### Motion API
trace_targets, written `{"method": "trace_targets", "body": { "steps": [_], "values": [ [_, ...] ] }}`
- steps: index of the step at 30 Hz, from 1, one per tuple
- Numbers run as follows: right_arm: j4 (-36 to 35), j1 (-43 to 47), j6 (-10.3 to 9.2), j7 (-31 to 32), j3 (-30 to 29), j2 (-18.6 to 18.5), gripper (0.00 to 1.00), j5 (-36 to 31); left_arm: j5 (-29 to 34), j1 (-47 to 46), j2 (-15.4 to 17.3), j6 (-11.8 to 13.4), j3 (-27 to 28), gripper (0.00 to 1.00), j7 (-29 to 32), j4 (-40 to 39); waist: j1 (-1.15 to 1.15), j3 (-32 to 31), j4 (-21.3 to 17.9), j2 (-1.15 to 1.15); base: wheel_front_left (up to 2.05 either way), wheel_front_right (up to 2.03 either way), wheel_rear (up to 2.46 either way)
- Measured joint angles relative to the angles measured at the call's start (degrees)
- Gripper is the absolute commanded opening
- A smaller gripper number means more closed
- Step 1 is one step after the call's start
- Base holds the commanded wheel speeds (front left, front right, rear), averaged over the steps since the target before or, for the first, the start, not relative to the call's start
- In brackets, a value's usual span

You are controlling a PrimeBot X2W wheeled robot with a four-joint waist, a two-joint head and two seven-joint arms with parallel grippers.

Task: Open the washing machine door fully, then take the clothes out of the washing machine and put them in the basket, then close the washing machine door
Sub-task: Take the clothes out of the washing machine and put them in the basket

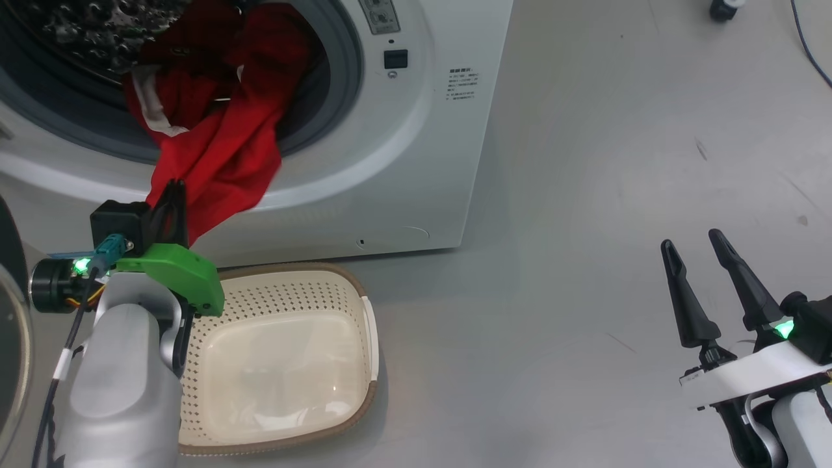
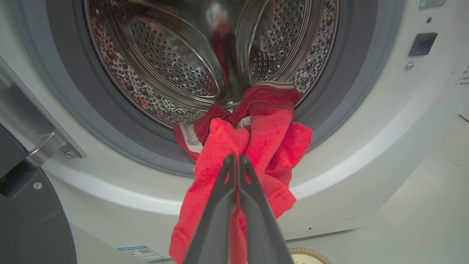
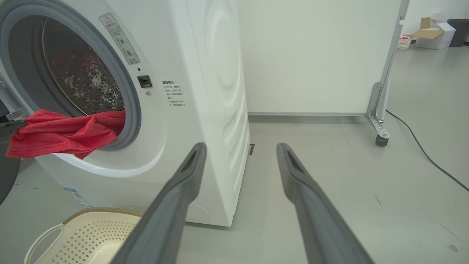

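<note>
The white washing machine (image 1: 416, 162) stands with its drum open. The red clothes (image 1: 227, 143) spill out of the steel drum over the grey gasket and hang down the front. My left gripper (image 1: 172, 195) is shut on the hanging fabric; in the left wrist view its fingers meet on the clothes (image 2: 271, 124) at the left gripper (image 2: 234, 158). The cream basket (image 1: 364, 325) sits on the floor just below, with nothing in it. The washing machine door (image 1: 8, 325) is swung open at the far left. My right gripper (image 1: 699, 244) hovers open over bare floor to the right, holding nothing.
Grey floor stretches right of the machine. In the right wrist view a white wall panel on a castor (image 3: 381, 137) stands behind, a black cable (image 3: 421, 150) trails across the floor, and a cardboard box (image 3: 432, 35) sits far back. The basket (image 3: 84, 234) lies at lower left.
</note>
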Motion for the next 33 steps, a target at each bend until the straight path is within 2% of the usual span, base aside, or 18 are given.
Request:
{"method": "trace_targets", "body": {
  "steps": [6, 21, 33],
  "values": [
    [0.08, 1.55, 0.00, 0.00, 0.34, 0.64, 1.00, -0.80, -0.86, 2.59, -0.01, -0.44, -0.40, 0.00, -3.34, -3.96, 0.00, -3.10, 2.03, 0.00, 0.00, 0.00, 0.00],
    [-0.09, 3.47, 0.00, 0.00, 0.59, 1.93, 1.00, -1.34, -2.21, 5.88, -0.09, -0.40, -2.58, 0.00, -4.43, -19.54, 0.00, -6.72, 4.19, 0.00, 0.00, 0.00, 0.00],
    [-0.49, 3.59, 0.00, 0.00, 1.02, 2.48, 1.00, -1.93, -2.14, 6.47, -0.10, 2.10, -3.12, 0.00, -4.61, -32.99, 0.00, -7.88, 3.90, 0.00, 0.00, 0.00, 0.00]
  ]
}}
